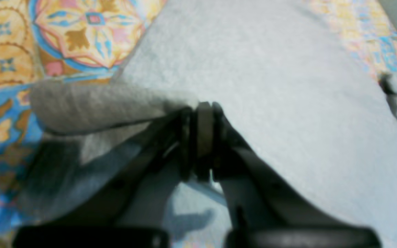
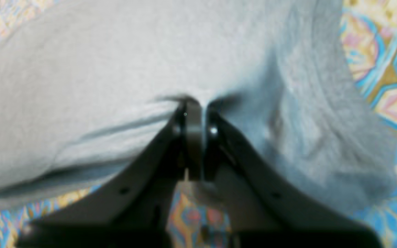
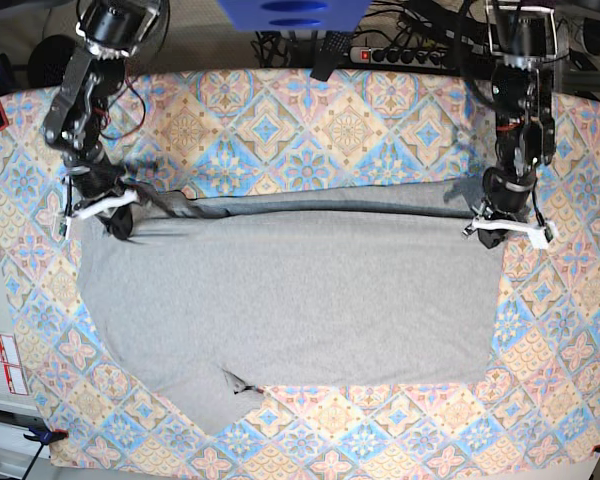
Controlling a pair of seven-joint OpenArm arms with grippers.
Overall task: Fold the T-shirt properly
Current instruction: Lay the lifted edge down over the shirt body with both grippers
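Here, the left gripper (image 1: 203,113) and right gripper (image 2: 195,110) each pinch a far corner of the grey T-shirt (image 3: 290,300), spread across the patterned tablecloth (image 3: 310,120).

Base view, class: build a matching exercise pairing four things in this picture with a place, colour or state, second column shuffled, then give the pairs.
Column one:
1. T-shirt
2. tablecloth
3. left gripper
4. right gripper

Column two:
A. colourful diamond pattern
B. jaws shut on cloth at the picture's right
C. plain grey, spread out
D. jaws shut on cloth at the picture's left

Pairs: 1-C, 2-A, 3-B, 4-D
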